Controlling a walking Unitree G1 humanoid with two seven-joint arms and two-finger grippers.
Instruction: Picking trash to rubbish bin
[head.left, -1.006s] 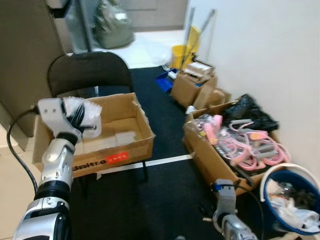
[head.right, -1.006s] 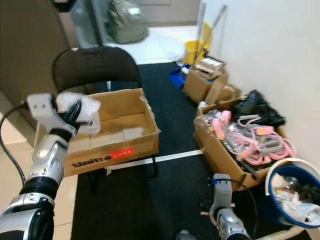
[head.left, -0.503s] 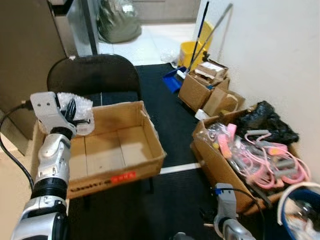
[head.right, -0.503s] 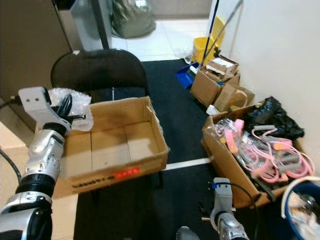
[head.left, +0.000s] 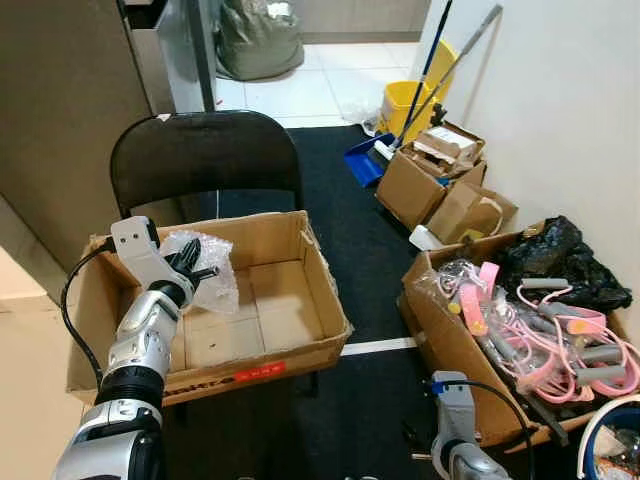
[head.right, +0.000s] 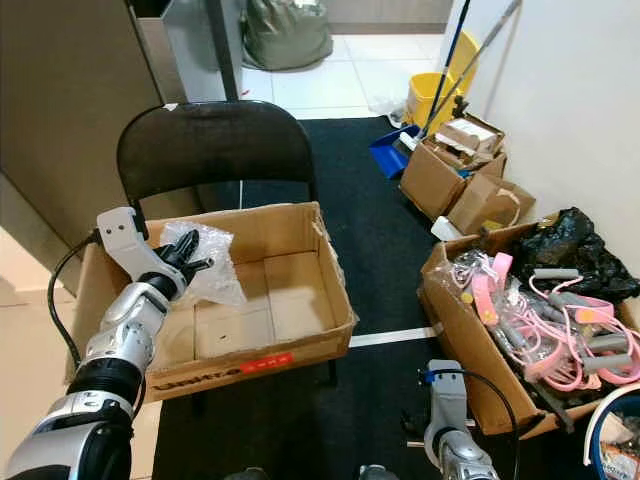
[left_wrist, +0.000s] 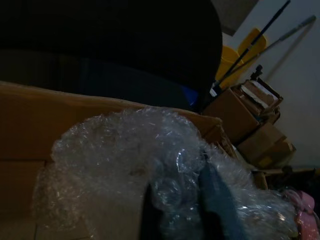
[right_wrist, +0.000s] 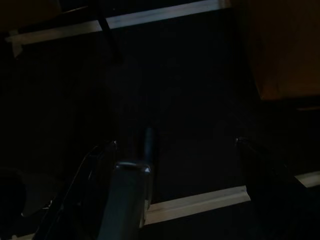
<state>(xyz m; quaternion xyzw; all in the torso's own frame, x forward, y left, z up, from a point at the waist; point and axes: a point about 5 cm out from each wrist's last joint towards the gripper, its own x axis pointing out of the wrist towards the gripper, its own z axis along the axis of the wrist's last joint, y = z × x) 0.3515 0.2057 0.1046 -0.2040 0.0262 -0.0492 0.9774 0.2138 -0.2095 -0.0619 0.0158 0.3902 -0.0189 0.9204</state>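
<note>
We had the left gripper (head.left: 192, 268) clamped on crumpled bubble wrap (head.left: 208, 277) over the cardboard box (head.left: 322, 300): light, soft, prob. slippery; bunched middle grips best. Right gripper (right_wrist: 175, 145): fingers apart.

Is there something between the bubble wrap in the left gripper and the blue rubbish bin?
Yes. The left gripper holds the bubble wrap over the chair's cardboard box. That box's right wall and the box of pink items stand before the bin.
</note>
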